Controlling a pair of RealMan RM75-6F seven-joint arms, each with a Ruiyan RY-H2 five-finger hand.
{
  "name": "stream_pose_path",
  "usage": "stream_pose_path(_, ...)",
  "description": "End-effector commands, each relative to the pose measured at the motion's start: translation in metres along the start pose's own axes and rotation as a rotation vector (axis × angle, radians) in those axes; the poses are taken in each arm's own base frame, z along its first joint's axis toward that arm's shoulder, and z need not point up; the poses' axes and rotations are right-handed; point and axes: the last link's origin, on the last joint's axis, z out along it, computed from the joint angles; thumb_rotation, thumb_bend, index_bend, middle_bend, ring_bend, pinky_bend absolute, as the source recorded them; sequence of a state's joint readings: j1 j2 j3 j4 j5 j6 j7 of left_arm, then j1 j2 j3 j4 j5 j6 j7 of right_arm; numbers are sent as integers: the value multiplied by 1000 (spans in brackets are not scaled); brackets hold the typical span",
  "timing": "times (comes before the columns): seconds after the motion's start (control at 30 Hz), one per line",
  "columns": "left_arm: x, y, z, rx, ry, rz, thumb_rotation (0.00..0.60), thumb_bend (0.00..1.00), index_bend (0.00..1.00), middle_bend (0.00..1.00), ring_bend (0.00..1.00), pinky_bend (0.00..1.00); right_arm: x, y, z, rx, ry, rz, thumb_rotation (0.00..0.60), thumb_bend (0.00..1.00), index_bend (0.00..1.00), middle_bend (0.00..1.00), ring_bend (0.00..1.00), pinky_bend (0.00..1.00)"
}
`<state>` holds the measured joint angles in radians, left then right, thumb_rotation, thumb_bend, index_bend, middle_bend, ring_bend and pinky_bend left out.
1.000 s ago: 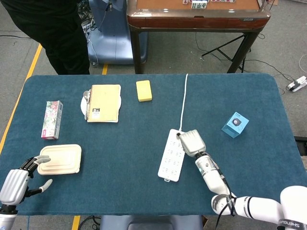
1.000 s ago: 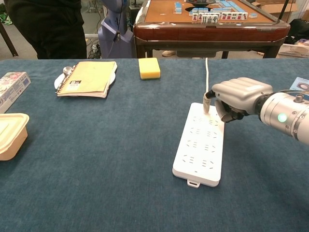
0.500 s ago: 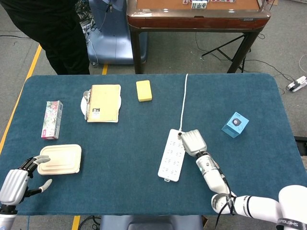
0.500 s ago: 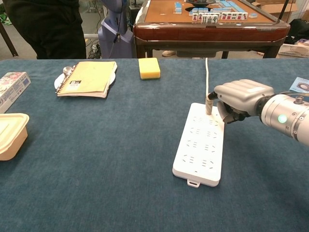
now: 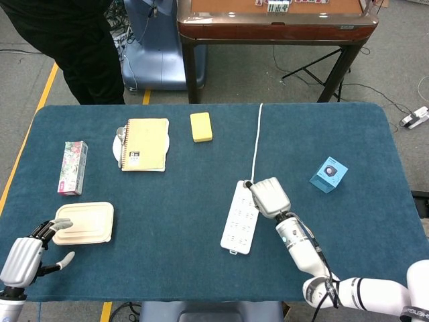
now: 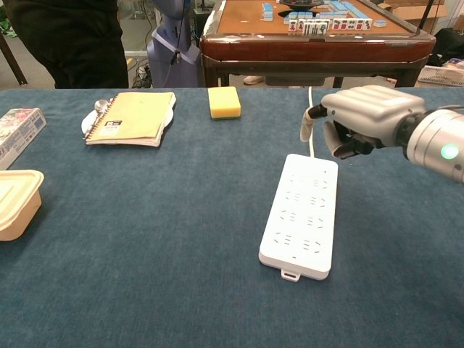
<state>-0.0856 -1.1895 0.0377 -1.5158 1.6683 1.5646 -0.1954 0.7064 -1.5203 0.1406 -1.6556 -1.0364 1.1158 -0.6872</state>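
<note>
Right hand (image 6: 362, 119) hovering above far end of power strip (image 6: 300, 214), fingers curled, holding nothing. Left hand (image 5: 27, 251) open beside lunch box (image 5: 84, 222). Likely to snag cord (image 5: 257, 141) and drag strip if lowered carelessly.

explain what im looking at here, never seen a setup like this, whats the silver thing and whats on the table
These are two camera views from one robot: the head view looks down from above, the chest view looks across the blue table. The silver thing is its right hand, a mechanical hand on an arm. Its fingers are curled and hold nothing; it hangs above the cord end of a white power strip. The left hand sits at the table's near corner, beside a beige food box. Also on the table: a yellow notebook, a yellow sponge, a small patterned carton and a blue box.
</note>
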Motion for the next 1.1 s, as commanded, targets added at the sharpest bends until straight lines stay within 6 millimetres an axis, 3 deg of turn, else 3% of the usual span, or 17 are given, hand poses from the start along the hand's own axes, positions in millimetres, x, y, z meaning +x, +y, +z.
stream_pose_path(0.03, -1, 0, 0, 0, -4, 2, 600, 230, 347, 279, 262, 598, 5, 4, -8, -1, 16, 1, 600, 498, 297, 833, 995, 1000)
stream_pose_path(0.17, -2, 0, 1, -1, -8, 5, 600, 231, 347, 279, 262, 598, 9, 7, -13, -5, 24, -3, 600, 380, 296, 778, 955, 1000)
stream_pose_path(0.3, -3, 0, 1, -1, -6, 9, 600, 230, 347, 279, 262, 598, 11, 19, -28, -26, 10, -21, 600, 299, 296, 676, 851, 955)
stream_pose_path(0.4, -2, 0, 1, 2, -3, 10, 600, 231, 347, 279, 262, 598, 13, 27, -38, -38, 6, -31, 600, 218, 296, 527, 664, 784)
stream_pose_path(0.57, 0, 0, 1, 6, 5, 11, 600, 230, 347, 279, 262, 598, 19, 43, -65, -68, 31, -41, 600, 176, 296, 400, 480, 597)
stream_pose_path(0.77, 1, 1, 0, 3, 12, 19, 600, 230, 347, 279, 262, 598, 24, 63, -109, -109, 63, -60, 600, 176, 296, 374, 440, 517)
stream_pose_path(1.1, 1, 5, -1, -4, 20, 34, 600, 230, 347, 279, 262, 598, 19, 95, -184, -226, 99, -44, 600, 180, 296, 374, 440, 514)
